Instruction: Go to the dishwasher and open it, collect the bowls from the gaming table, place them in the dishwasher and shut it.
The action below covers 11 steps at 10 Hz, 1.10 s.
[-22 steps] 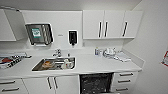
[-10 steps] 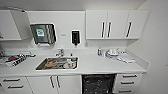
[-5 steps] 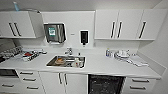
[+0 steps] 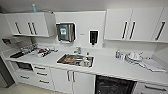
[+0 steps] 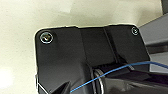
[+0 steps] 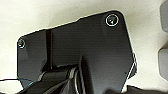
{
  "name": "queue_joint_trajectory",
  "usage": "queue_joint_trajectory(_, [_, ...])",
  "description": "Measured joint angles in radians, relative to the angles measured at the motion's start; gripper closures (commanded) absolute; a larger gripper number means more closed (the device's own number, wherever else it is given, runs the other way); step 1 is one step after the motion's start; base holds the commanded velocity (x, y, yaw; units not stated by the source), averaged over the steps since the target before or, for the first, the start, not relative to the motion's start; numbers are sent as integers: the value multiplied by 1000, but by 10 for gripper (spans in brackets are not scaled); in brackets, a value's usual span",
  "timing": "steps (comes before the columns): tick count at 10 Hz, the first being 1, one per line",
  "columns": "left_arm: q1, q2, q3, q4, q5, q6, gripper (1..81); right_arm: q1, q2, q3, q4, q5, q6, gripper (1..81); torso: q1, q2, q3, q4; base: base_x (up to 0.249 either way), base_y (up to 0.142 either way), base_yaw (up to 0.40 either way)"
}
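We're facing the kitchen run, looking down on it. Nearest us, at the lower edge of the head view and right of centre, sits the dishwasher (image 4: 114, 85): dark open interior under the worktop (image 4: 110, 65), between the white double-door cabinet (image 4: 72, 80) on its left and a drawer unit (image 4: 150, 88) on its right. It looks open from here; handle too blurred to make out. Its long axis runs left-right, parallel to the worktop edge, so any pull on it goes straight back toward us. Neither arm comes into the head view, and both wrist cameras just give dark mounting plate over pale floor, so we cannot tell whether the jaws are released or clenched, nor where they sit relative to the door. Judging by the offset alone, the dishwasher lies ahead and slightly right of our centreline, so the right arm is probably the nearer one. On the worktop: sink (image 4: 75, 60) left of centre with clutter in it, stacked white crockery (image 4: 133, 57) to the right above the dishwasher, a drying rack (image 4: 40, 51) far left. Further back, a paper towel dispenser (image 4: 65, 32) and a soap dispenser (image 4: 93, 37) on the wall, white wall cabinets (image 4: 132, 25) either side. No bowls or gaming table here; we judge we're past the first step, turning left to go for the bowls.
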Motion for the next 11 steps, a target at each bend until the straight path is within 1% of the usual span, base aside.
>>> queue_joint_trajectory(11, [-2,14,-21,0,2,0,10,-3,0,0,0,1,1,10,0,0,0,0,0,0,270])
